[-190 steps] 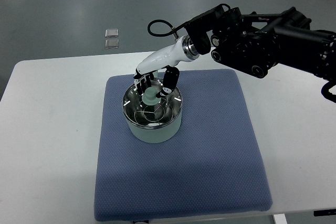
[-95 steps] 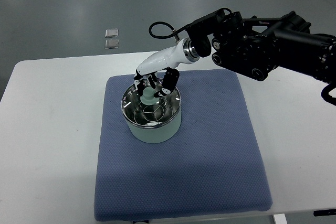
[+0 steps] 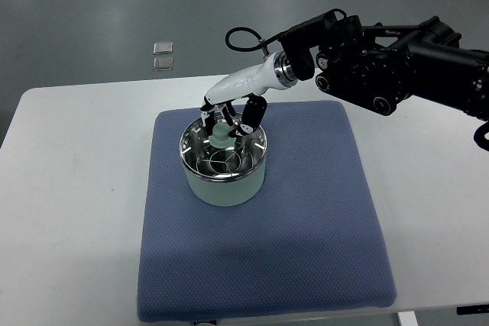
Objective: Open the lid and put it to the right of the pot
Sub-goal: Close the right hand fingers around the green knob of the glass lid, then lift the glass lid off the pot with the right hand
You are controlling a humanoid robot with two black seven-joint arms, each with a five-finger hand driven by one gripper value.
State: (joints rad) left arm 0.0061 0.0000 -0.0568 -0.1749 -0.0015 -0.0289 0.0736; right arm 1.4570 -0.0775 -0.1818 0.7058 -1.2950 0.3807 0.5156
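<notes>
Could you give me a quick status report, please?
Right hand shut on lid knob. Lid still on pot. Mat right of pot clear.

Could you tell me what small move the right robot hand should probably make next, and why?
Probably a short, straight lift. The right robot hand has its fingers closed around the pale green knob, and the glass lid still sits on the pot. Only once it clears the rim should it carry right to the bare blue mat.
</notes>
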